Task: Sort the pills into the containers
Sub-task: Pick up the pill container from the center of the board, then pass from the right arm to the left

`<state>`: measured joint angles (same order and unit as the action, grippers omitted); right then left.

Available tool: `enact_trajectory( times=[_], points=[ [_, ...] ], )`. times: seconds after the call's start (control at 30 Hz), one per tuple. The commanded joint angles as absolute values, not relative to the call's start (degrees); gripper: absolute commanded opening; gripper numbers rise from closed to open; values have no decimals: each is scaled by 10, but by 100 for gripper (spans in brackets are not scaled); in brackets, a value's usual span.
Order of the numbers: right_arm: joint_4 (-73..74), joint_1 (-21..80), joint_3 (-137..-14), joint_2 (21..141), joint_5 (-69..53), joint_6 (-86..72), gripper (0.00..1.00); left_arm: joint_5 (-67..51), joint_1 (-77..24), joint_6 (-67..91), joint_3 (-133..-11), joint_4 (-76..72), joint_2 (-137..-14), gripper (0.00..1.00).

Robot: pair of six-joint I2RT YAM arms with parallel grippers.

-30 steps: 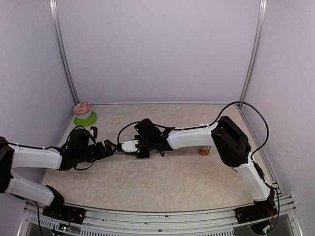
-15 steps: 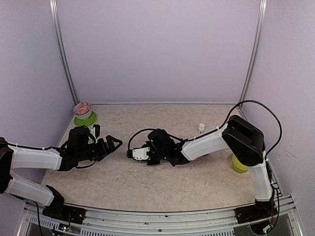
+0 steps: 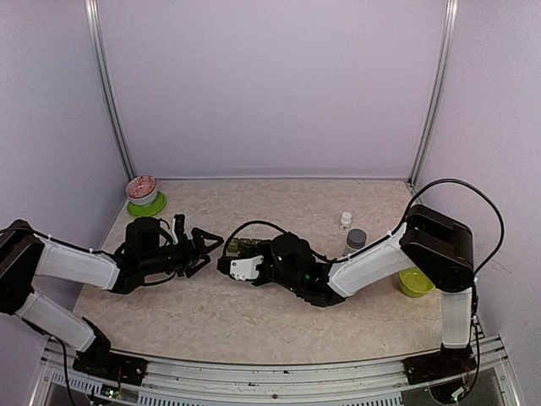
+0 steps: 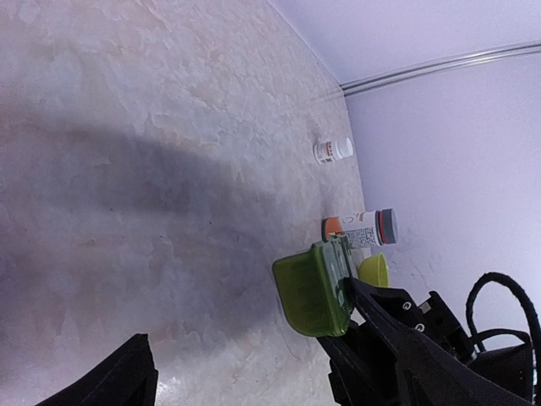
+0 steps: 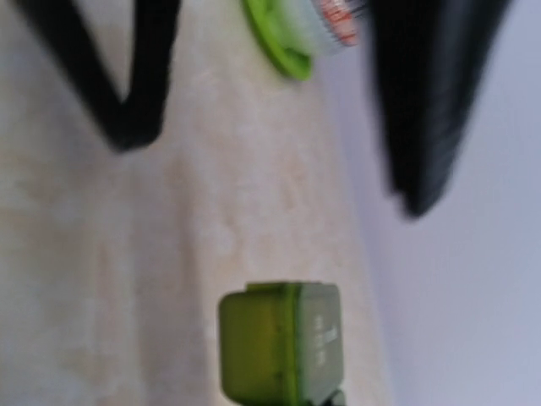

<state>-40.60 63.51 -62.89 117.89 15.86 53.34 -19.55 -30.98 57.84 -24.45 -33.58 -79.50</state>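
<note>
Newly showing at picture centre since the right arm [image 3: 363, 262] swung its elbow rightward, the dark green strip of three lidded plastic compartments [image 3: 246, 246] is pinched in the right hand [image 3: 239, 256], lids seemingly closed; left hand [image 3: 211, 254] gapes wide beside it. Sorting looks unstarted: white bowl with a reddish pattern inside waits upper left

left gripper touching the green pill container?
Apart. The right wrist view shows it: bare table lies between the open left gripper and the container, with no overlap anywhere.
</note>
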Motion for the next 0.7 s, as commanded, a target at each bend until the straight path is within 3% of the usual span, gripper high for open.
enact_trajectory(
  times=[0.0, 0.67],
  points=[
    [-494, 649, -608, 1155, 202, 560, 19, -238, -314, 621, -254, -435, -824, 93],
    [-493, 667, -607, 1155, 203, 571, 19, -271, -323, 679, -274, -548, -907, 70]
  ],
)
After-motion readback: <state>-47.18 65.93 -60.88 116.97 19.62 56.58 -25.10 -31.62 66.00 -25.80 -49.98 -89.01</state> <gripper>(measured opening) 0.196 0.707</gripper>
